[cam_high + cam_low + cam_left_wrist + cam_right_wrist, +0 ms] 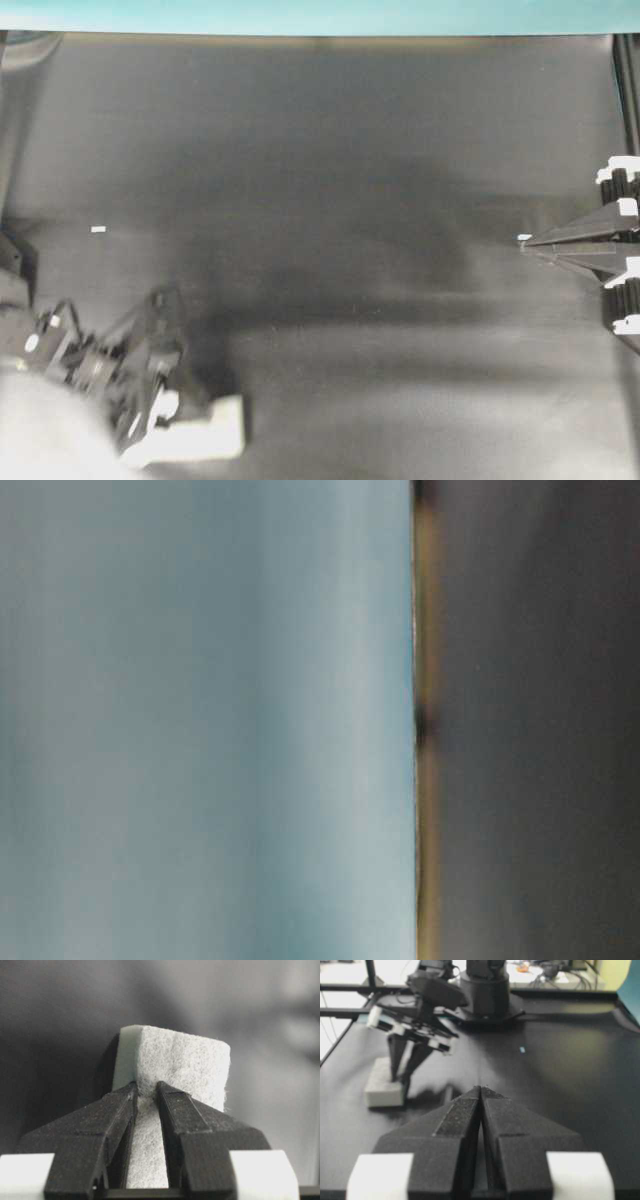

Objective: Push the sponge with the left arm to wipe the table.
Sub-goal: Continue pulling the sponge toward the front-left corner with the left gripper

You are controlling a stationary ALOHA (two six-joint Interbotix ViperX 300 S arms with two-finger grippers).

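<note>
The white sponge (218, 428) lies on the dark table (330, 180) at the front left. My left gripper (200, 402) points down onto it. In the left wrist view the fingertips (131, 1091) press into the sponge's fuzzy top (182, 1060) with only a narrow gap, pinching its surface. The right wrist view shows the sponge (382, 1091) under the left gripper (401, 1081) at far left. My right gripper (522, 243) is shut and empty at the right edge, jaws together (481, 1089).
A tiny white speck (98, 229) lies on the table at mid-left. A teal strip (320, 15) runs along the far edge. The left arm's base (487, 990) stands at the far end in the right wrist view. The table-level view is blurred.
</note>
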